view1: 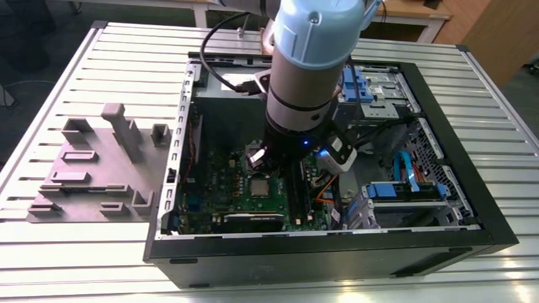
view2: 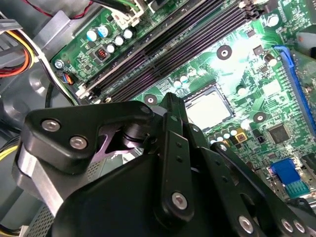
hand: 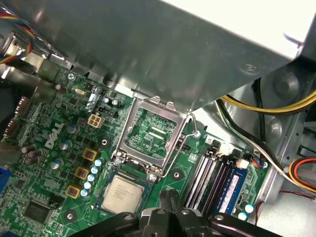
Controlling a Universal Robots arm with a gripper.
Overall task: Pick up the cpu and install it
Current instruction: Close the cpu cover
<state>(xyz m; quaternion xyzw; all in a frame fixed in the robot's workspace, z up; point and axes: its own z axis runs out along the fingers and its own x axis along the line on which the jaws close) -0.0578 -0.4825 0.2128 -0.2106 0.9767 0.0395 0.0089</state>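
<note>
Black two-fingered pincer (hand: 168, 200) on the arm's wrist, hanging inside the open black desktop computer case (view1: 471, 208). Its fingers are drawn together with nothing between them.

Just beyond the fingertips, and apart from them, the cpu (hand: 123, 192), a small flat square chip with a silvery-grey metal top, lies flat in its socket on the green motherboard (hand: 59, 148). In the exterior view it sits just beside the pincer's tip, toward the exterior view's left.

Past it, the silver rectangular metal socket frame (hand: 150, 136) stands hinged open with its thin wire lever (hand: 185, 143) raised alongside, so the cpu looks unclamped.

Risks, as judged:
- A descent off centre could nudge the cpu askew on the socket contacts.
- The fingers could catch the raised frame or lever.
- Farther off, the yellow and black cables (hand: 256, 109) and the case wall crowd the wrist and could snag it.
</note>
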